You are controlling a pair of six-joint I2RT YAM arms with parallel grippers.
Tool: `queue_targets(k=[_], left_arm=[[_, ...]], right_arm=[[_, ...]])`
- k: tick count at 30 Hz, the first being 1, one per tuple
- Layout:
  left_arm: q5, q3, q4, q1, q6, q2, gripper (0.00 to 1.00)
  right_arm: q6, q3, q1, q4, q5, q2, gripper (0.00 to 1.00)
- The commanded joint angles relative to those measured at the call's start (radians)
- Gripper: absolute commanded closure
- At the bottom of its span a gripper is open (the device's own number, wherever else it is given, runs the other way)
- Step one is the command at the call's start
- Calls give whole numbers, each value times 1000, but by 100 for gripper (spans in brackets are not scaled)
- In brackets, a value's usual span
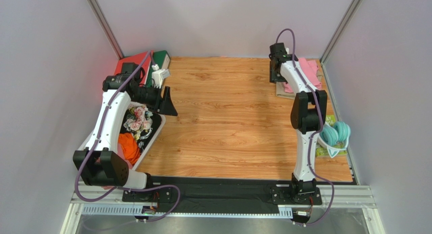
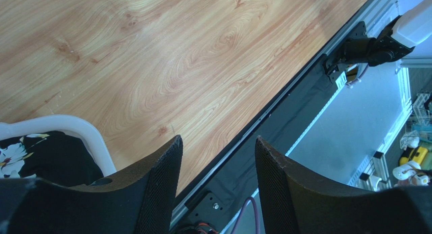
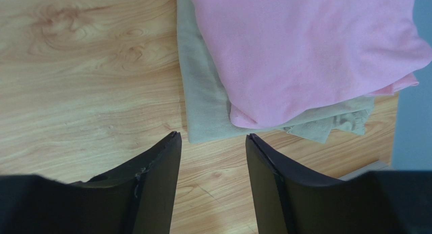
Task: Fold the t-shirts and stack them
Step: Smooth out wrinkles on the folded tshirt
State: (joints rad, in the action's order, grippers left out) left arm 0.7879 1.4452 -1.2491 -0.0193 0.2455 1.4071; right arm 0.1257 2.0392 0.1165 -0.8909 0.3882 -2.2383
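Note:
Two folded t-shirts lie stacked at the table's far right corner. The light pink one [image 1: 310, 72] [image 3: 304, 51] rests on top of the khaki-beige one [image 1: 285, 90] [image 3: 203, 107], whose edges stick out below and to the left. My right gripper [image 1: 277, 74] [image 3: 213, 143] hovers just left of the stack, open, with only bare wood between its fingers. My left gripper [image 1: 169, 103] [image 2: 218, 143] hangs over the table's left side beside a basket, open and holding nothing.
A white basket [image 1: 152, 138] [image 2: 86, 130] at the left holds floral and orange cloth. Red [image 1: 133, 63] and green [image 1: 162, 58] flat items lie at the back left. Teal rolled-up items sit in a small white basket at the right edge. Walls close in on three sides.

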Motion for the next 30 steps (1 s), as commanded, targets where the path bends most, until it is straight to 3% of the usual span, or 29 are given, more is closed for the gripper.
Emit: queue_targets(k=[1,4,7,30], left_arm=[[27,4,-4,-2,20,-25,38],[28,4,-7,-2,24,-28,38],[27,3,-7,-2,26,-30,38],[25,29,-16,-2,31,-16,38]], right_arm=[[-24,13,0,-3,123,-4,49],[-24,-8,-8,7,150,6,41],[-21,-11,-15,7,153,5,40],[14,62,-64,-23,117,-126,48]])
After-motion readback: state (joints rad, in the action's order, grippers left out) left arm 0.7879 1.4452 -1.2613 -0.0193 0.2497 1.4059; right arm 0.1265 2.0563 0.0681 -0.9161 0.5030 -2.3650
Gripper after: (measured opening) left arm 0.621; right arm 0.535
